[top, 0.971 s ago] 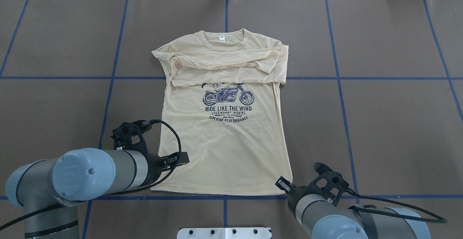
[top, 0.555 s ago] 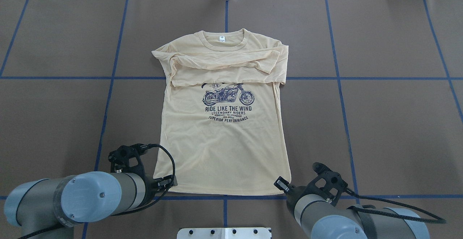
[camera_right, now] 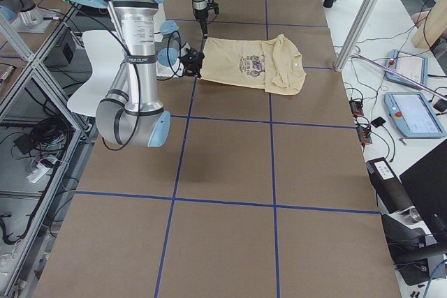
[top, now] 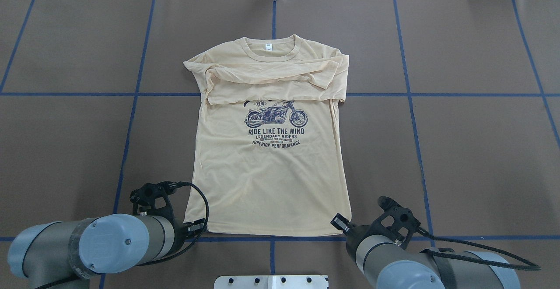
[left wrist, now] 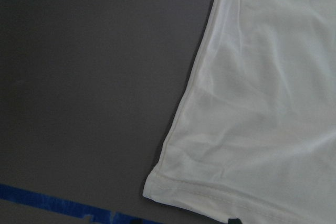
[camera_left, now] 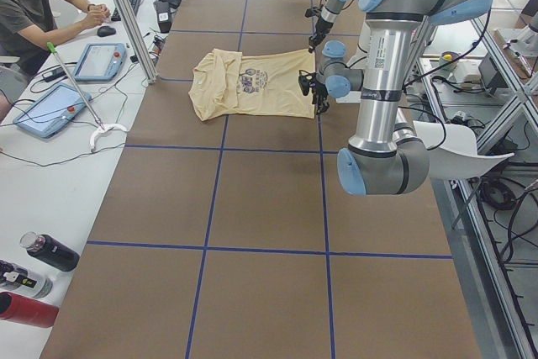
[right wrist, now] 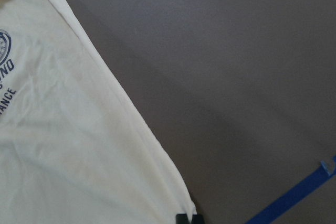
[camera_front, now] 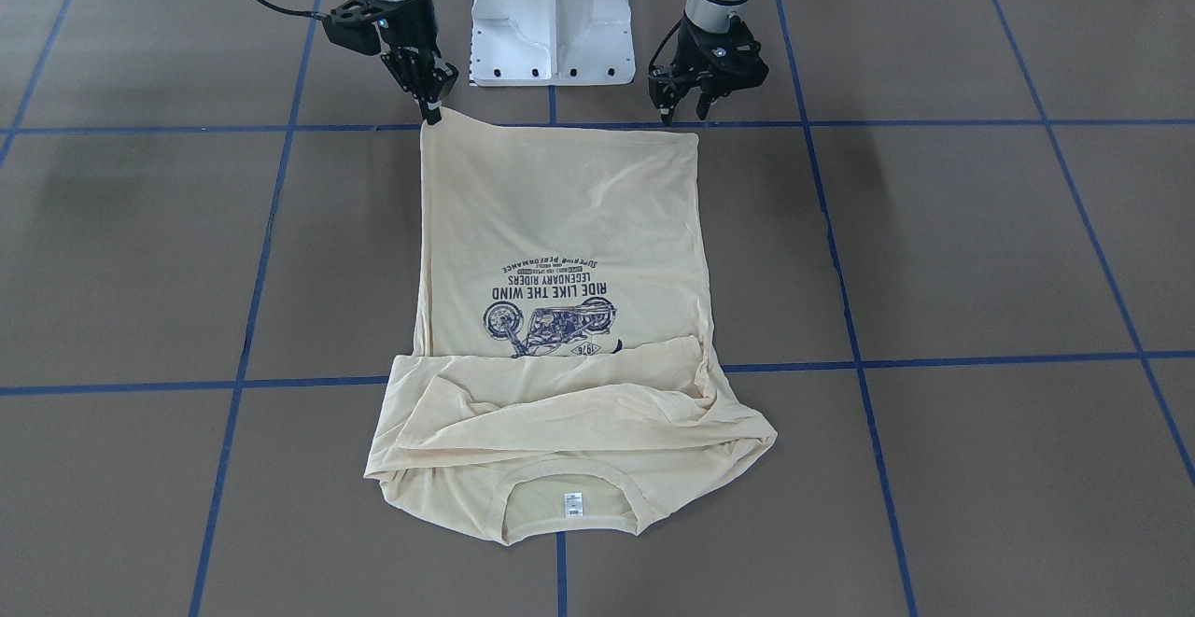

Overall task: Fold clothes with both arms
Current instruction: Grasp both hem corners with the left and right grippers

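The cream-yellow T-shirt (top: 271,179) lies flat, print up, on the brown table, collar away from the robot and sleeves folded across the chest. In the front-facing view the T-shirt (camera_front: 560,225) has its hem toward the base. My right gripper (camera_front: 432,115) is shut on one hem corner, which rises in a small peak; overhead, the right gripper (top: 340,222) sits at the hem's right corner. My left gripper (camera_front: 683,115) hovers open just above the other hem corner; overhead, the left gripper (top: 199,227) is at the hem's left corner. Both wrist views show a shirt edge (left wrist: 252,103) (right wrist: 63,145).
The white pedestal base (camera_front: 551,29) stands just behind the hem. Blue tape lines (top: 131,93) grid the brown table cover. At the left end, a person (camera_left: 34,6) sits at a side desk with tablets, and bottles (camera_left: 34,266) lie on it.
My left arm has drawn back toward the base, from over the shirt's lower left part to its hem corner. The right arm has barely moved.
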Controlling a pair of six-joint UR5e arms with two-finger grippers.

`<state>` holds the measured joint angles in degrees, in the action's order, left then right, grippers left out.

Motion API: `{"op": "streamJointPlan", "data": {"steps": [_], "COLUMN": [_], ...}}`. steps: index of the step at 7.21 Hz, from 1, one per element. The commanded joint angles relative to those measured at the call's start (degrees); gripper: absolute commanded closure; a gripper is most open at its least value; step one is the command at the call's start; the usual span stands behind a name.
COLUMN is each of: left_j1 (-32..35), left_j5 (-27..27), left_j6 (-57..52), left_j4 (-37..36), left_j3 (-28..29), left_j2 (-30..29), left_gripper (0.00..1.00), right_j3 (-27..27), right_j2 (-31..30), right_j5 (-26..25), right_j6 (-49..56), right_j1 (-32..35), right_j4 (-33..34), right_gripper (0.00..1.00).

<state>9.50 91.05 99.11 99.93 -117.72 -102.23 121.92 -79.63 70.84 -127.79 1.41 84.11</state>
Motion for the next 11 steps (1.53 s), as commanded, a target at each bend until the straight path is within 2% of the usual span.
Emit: {"op": "streamJointPlan", "data": {"steps": [1,8,9,10,11], "left_j1": [0.6,1.9,1.9,1.9,2.0], "left_j5": [0.0,0.1,0.2,0.2,0.2], "left_j6": [-0.4,-0.6,-0.2,-0.1,-0.1], "left_j4": [0.0,1.3,1.3,1.3,1.3], "left_j3": [0.7,4.0,3.9,3.6,3.6], "left_j2": [-0.2,-0.8,-0.8,-0.8,-0.8], "left_gripper": [0.39,0.41,0.51,0.82,1.0], "right_j3": [0.1,0.1,0.1,0.1,0.1], "right_j2": [0.0,0.0,0.0,0.0,0.1], "right_j5": [0.0,-0.1,-0.1,-0.1,-0.1], "right_j6": [0.0,0.0,0.0,0.0,0.0], "right_j1": [0.0,-0.1,-0.1,-0.1,-0.1], "right_j4": [0.0,0.0,0.0,0.0,0.0], "right_gripper": [1.0,1.0,1.0,1.0,1.0]}}
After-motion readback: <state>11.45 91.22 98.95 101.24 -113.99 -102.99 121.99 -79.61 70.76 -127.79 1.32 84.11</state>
